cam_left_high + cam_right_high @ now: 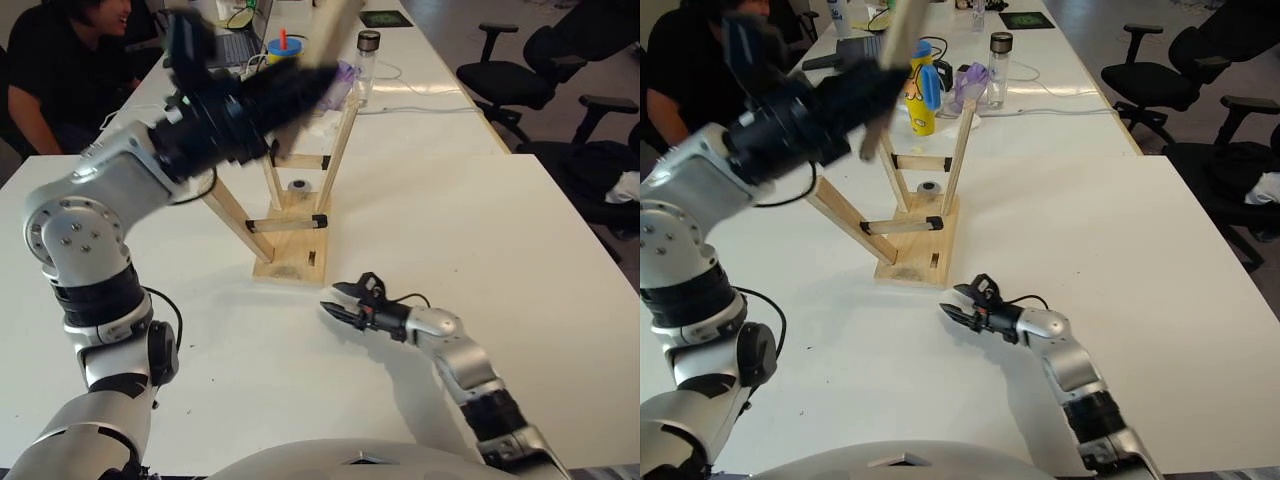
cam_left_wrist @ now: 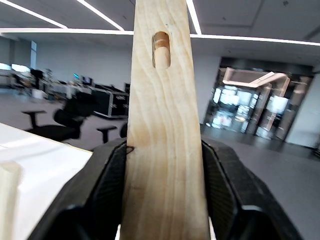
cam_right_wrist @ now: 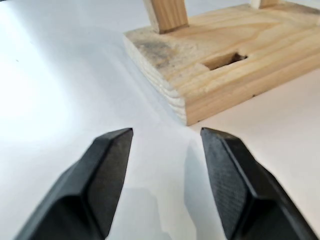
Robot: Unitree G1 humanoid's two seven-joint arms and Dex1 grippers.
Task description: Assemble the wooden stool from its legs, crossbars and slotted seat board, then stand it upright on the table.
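Observation:
The slotted seat board [image 1: 285,262] lies flat on the white table [image 1: 520,250]. Three wooden legs rise from it, one slanting left [image 1: 232,218] and one leaning right [image 1: 338,150], tied by crossbars [image 1: 287,224]. An empty slot [image 3: 222,60] shows near the board's front corner. My left gripper [image 1: 275,95] is raised high in front of the stool, shut on a loose wooden leg [image 2: 165,125] with a slot near its far end; the leg [image 1: 900,40] points up and away. My right gripper [image 1: 332,298] rests low over the table just in front of the board, open and empty.
On the far table stand a clear bottle [image 1: 367,65], a yellow bottle [image 1: 923,95] and a laptop [image 1: 232,45]. Office chairs [image 1: 520,80] stand off the table's right side. A person sits at the back left. Bare tabletop lies right of the stool.

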